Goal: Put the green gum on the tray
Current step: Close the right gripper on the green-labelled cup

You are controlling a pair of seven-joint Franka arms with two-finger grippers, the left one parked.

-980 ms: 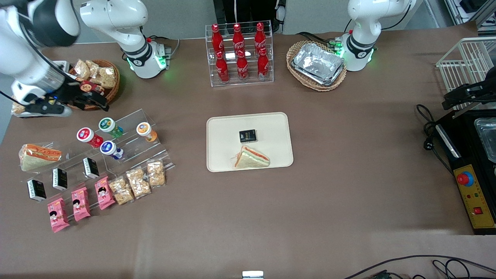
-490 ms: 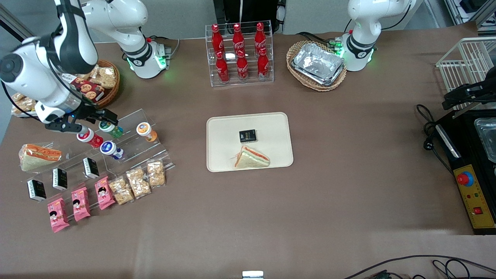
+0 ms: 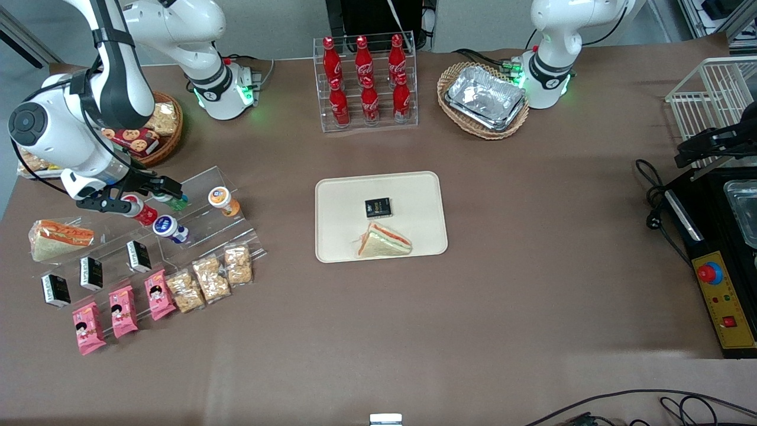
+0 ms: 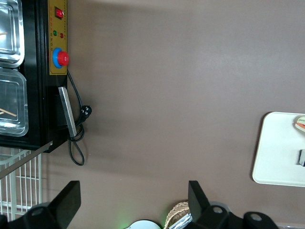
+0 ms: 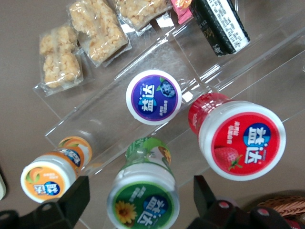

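Observation:
The green gum (image 5: 143,198) stands on the top step of a clear acrylic stand (image 3: 201,228), its white-rimmed green lid facing the wrist camera. In the front view only its green body (image 3: 175,203) shows under the gripper. My right gripper (image 3: 151,197) hovers just above it, open, with one finger on each side of the lid (image 5: 140,202); the fingers do not touch it. The cream tray (image 3: 414,195) lies at the table's middle, toward the parked arm from the stand, and holds a small black box (image 3: 378,207) and a wrapped sandwich (image 3: 384,241).
Red-lidded (image 5: 240,140), blue-lidded (image 5: 153,97) and orange-lidded (image 5: 47,180) bottles stand close around the green gum. Nearer the front camera lie black boxes (image 3: 90,273), pink packs (image 3: 122,310) and snack bags (image 3: 210,278). A wicker basket (image 3: 162,127) is near the arm.
My gripper came from beside the wicker basket toward the front camera and down, and now straddles the green gum's lid. The bottles have not moved.

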